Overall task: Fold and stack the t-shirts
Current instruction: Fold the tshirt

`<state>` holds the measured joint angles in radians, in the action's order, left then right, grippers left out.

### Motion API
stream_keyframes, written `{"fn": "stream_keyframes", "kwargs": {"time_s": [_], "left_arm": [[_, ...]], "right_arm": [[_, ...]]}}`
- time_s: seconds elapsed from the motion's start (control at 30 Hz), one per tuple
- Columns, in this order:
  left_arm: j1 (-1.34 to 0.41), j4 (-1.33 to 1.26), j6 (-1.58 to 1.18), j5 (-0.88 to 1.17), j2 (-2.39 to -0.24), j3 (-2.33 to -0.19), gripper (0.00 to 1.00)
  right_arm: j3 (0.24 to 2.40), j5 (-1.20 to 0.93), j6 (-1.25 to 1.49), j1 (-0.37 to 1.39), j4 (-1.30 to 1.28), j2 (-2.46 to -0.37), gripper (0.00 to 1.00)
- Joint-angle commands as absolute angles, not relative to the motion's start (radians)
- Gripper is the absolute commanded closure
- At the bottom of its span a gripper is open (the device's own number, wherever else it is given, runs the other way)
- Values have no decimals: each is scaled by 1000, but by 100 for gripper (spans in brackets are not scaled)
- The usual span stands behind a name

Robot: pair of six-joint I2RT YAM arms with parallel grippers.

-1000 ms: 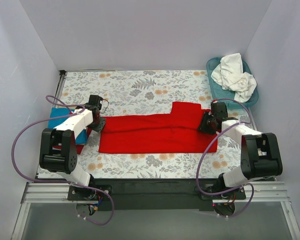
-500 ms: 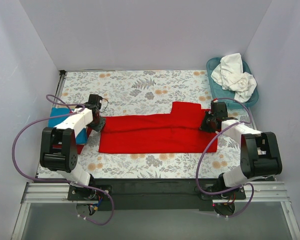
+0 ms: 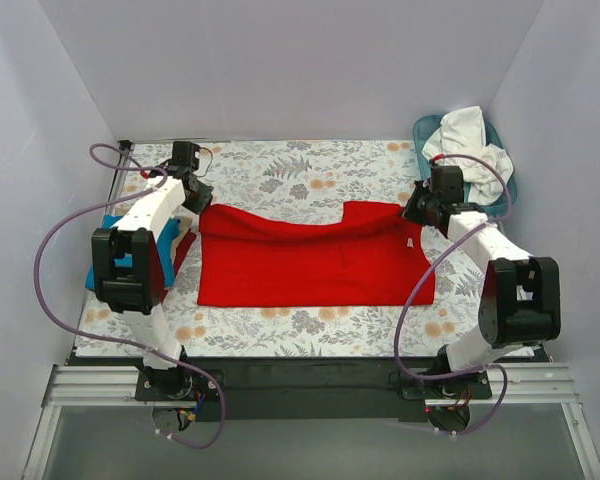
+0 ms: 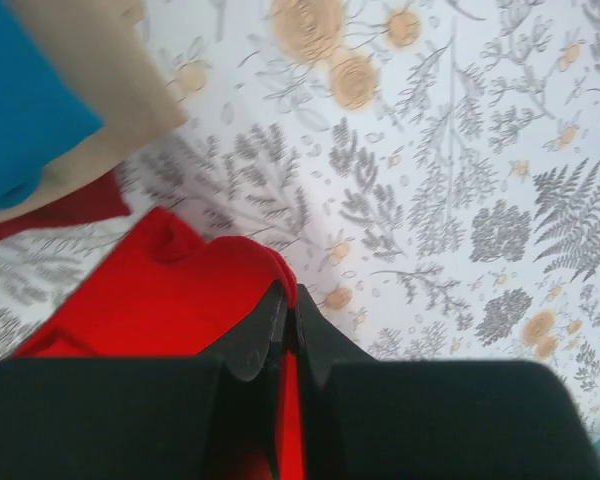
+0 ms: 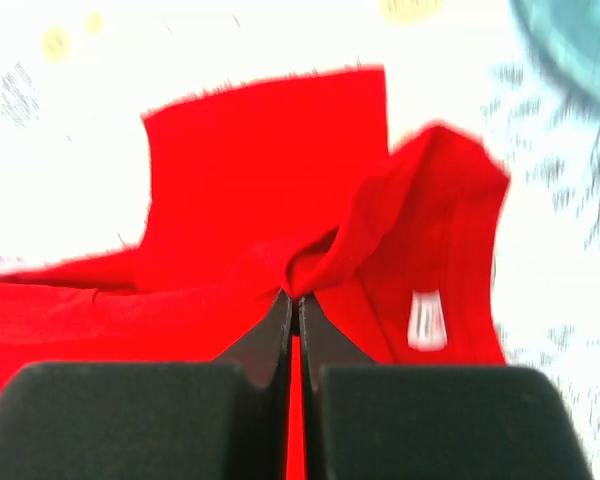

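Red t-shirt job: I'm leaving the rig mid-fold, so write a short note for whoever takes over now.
Left gripper: jaws shut on the red t-shirt at its far left corner.
Right gripper: jaws shut on its far right edge.
Turquoise t-shirt lies at the left edge; white t-shirts are heaped in the teal basket, far right.
Done: red shirt folded in half lengthwise.
Left: finish folding it, stack it, then the white ones.

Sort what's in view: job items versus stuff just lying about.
Job:
red shirt, pinched by left gripper and right gripper
blue shirt
white shirts

Lying about:
basket, holding the white shirts
table cloth
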<state>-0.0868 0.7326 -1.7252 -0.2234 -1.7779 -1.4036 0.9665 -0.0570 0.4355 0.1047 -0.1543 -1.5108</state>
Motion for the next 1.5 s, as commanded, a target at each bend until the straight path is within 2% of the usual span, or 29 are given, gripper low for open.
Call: {"fn": "stream_keyframes", "kwargs": {"time_s": [0.0, 0.13, 0.47, 0.67, 0.93, 1.47], "left_arm": [[-75, 726, -1674, -199, -1850, -1511, 100], [-45, 724, -1667, -172, -1928, -1614, 100], [-11, 650, -1611, -77, -2037, -1713, 100], [-9, 575, -1605, -14, -1950, -1553, 100], [-9, 554, -1618, -2, -1792, -1349, 100], [-9, 540, -1643, 37, -1592, -1103, 100]], "right_arm": [[1084, -66, 400, 87, -153, -1572, 99], [1186, -63, 382, 75, -155, -1644, 99], [1374, -89, 354, 51, -152, -1795, 99], [1326, -87, 351, 46, -153, -1795, 99], [1183, -66, 377, 32, -153, -1680, 99], [991, -81, 402, 28, -120, -1529, 99]]}}
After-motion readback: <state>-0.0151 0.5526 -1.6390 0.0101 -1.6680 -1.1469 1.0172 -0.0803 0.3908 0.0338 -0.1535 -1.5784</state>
